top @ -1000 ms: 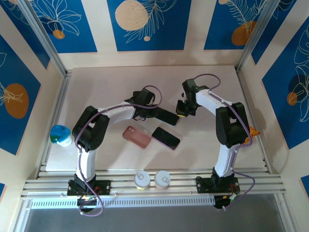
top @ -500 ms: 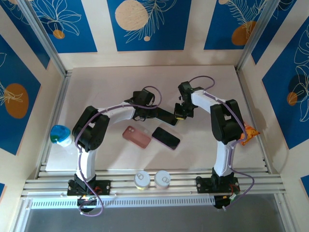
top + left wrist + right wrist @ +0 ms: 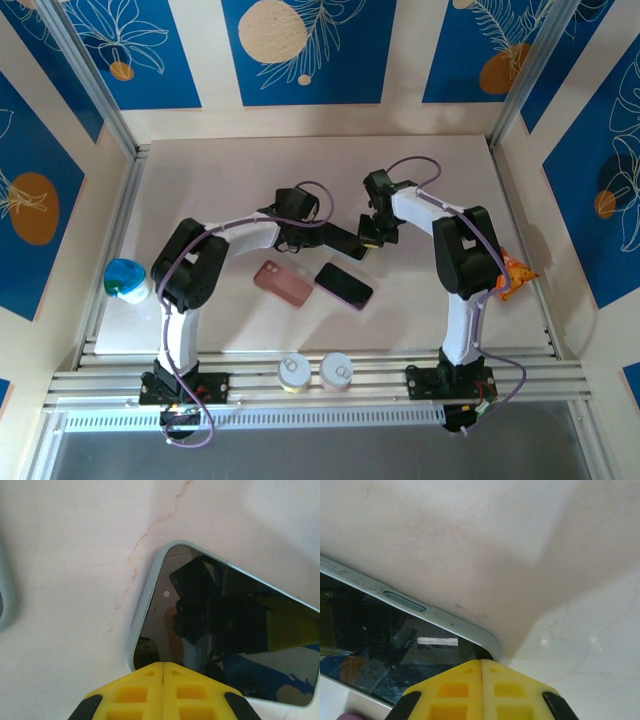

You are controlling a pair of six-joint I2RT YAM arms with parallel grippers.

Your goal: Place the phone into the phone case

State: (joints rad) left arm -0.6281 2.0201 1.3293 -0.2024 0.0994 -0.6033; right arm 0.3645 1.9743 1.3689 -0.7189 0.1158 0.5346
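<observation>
The phone [image 3: 350, 244], a black slab with a pale metal frame, lies flat mid-table between my two grippers. My left gripper [image 3: 328, 234] is shut, and its yellow tips [image 3: 163, 666] rest at the phone's [image 3: 225, 625] near corner. My right gripper [image 3: 373, 236] is also shut. Its yellow tips [image 3: 482, 663] sit at the rounded corner of the phone's [image 3: 395, 640] other end. Neither gripper holds anything between its fingers. The pink phone case [image 3: 283, 282] lies empty just in front of the phone, nearer the left arm.
A second dark slab with a purple rim [image 3: 344, 286] lies right of the case. Two cans [image 3: 295, 372] [image 3: 337, 370] stand on the front rail. A blue and white object [image 3: 125, 278] sits at the left edge and an orange packet [image 3: 515, 272] at the right.
My right gripper has come down a little, closing in on the phone's right end. The left arm, the phone and the case have stayed put.
</observation>
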